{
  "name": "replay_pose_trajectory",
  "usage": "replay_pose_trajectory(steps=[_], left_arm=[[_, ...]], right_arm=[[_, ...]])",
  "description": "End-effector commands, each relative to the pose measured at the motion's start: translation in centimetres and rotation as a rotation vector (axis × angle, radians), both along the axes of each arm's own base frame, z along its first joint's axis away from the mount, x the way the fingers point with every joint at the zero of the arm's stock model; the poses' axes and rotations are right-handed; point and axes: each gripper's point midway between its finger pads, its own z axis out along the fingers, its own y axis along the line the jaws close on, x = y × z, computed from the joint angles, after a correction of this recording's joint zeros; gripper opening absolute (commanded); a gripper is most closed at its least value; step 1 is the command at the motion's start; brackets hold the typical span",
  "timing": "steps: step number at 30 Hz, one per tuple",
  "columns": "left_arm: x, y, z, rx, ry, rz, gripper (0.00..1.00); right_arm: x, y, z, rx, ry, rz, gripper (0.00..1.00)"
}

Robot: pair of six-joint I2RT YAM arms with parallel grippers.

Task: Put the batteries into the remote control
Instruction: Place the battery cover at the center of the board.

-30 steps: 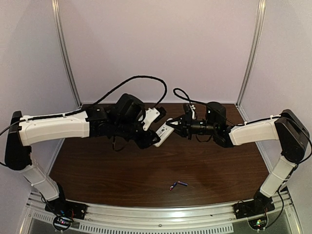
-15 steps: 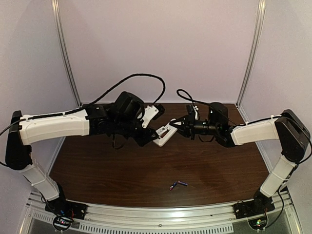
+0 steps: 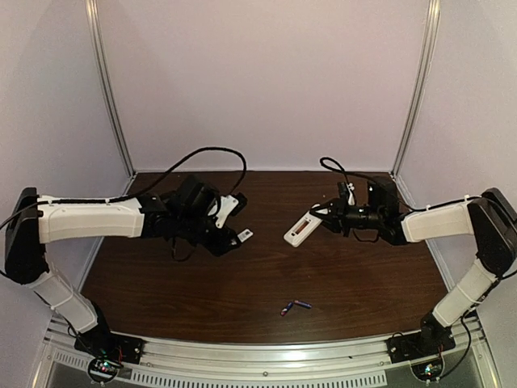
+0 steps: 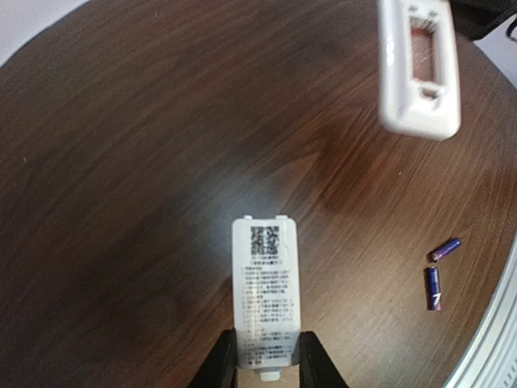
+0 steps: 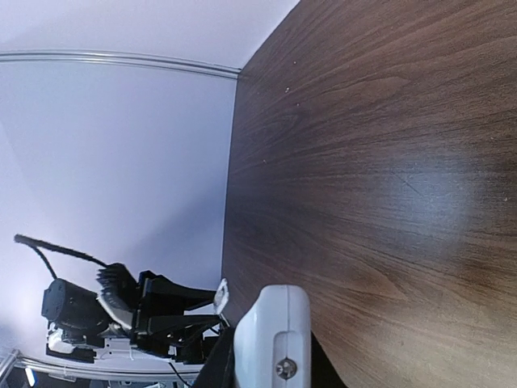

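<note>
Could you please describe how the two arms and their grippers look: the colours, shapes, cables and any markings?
The left arm and the right arm have long white shells, with black blocks at the shoulders and wrists. The left gripper and the right gripper are black, with slim fingers and small white mounts behind them. A thin black cable loops above each wrist. No markings are readable.

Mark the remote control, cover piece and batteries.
remote control (image 4: 423, 56), left wrist view, its open reddish compartment.
cover piece (image 4: 266, 299), left wrist view, its printed label.
batteries (image 4: 434, 288), left wrist view, body of the lower one.
</note>
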Motion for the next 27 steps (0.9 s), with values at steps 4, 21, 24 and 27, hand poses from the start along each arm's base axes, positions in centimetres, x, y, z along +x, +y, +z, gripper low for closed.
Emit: replay_pose_trajectory(steps=[4, 21, 24, 27], left_arm=[[-0.2, 1.0, -7.8, 0.042, 0.156, 0.084, 0.22], [-1.7, 2.3, -14.0, 0.168, 0.286, 0.089, 0.46], [-1.6, 2.3, -12.9, 0.162, 0.270, 0.085, 0.56], [-1.2, 2.1, -10.3, 0.133, 0.224, 0.082, 0.60]], right_arm=[[-1.5, -2.0, 1.4, -0.055, -0.078, 0.024, 0.00], [-5.2, -2.6, 4.2, -0.001, -0.199, 0.139, 0.00], [-5.8, -2.6, 4.6, 0.002, -0.222, 0.159, 0.00], [-6.2, -2.7, 4.5, -0.013, -0.235, 0.169, 0.00]])
